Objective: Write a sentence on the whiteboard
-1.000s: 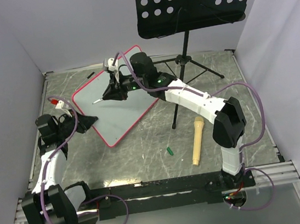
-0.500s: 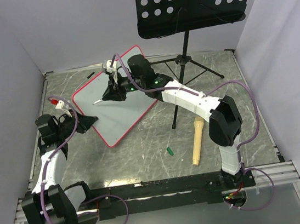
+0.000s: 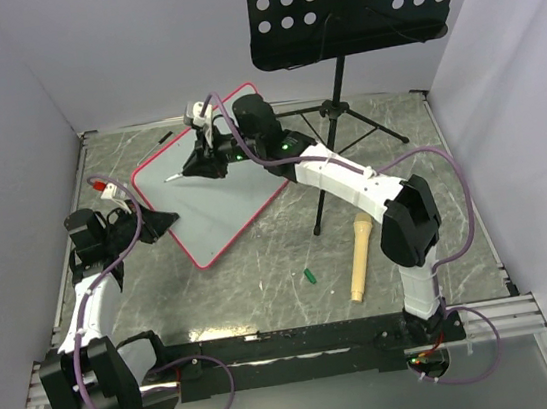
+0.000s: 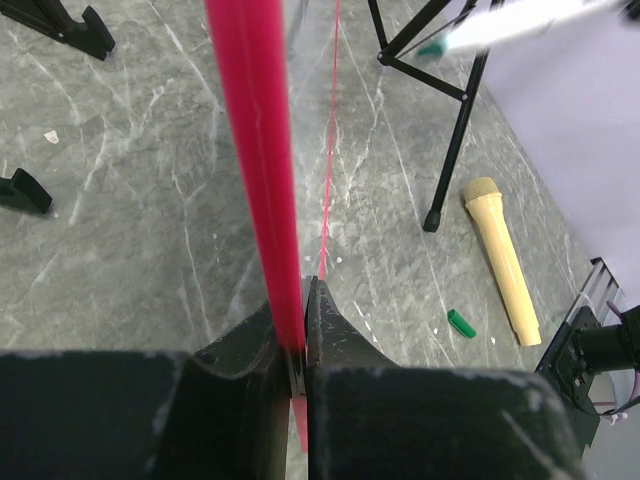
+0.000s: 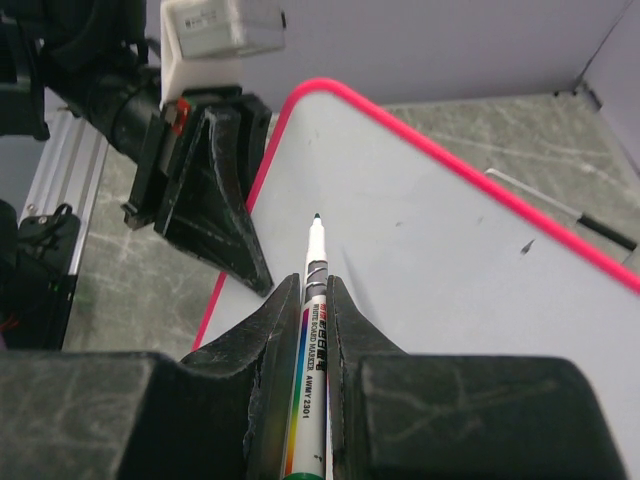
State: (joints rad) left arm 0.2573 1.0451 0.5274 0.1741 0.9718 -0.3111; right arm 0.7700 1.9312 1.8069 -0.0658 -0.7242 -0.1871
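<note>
- The whiteboard [image 3: 237, 194] is being held up off the surface, tilted, toward the far-left corner of the table [image 3: 266, 301], turned cornerwise to the table's edges. Its white face is showing no strokes, so I am judging the sentence not yet begun.
- The left gripper [image 3: 163, 222] is pinching the pink frame on the board's near-left edge. In the left wrist view the frame is running edge-on between the closed fingers.
- The right gripper [image 5: 315, 290] is clamping an uncapped whiteboard marker [image 5: 308, 340]. Its tip is pointing ahead of the fingers over the board's left corner, near the left gripper.
- I cannot tell whether the tip is touching the face.
- Step in hand, as I am reading it: bringing the tip to the start of the first letter.
- Doing it well:
  - easing in until the tip is only just marking, since a board held by one edge may be flexing or pivoting under pressure;
  - holding the left pinch firm throughout;
  - starting close to this corner and running the line along the long edge, so all the words are fitting;
  - lifting cleanly between letters, with the fingers trailing clear of wet ink.
- The microphone [image 3: 359, 257] and green cap [image 3: 309, 276] are lying well apart from the board, toward the table's near edge.
</note>
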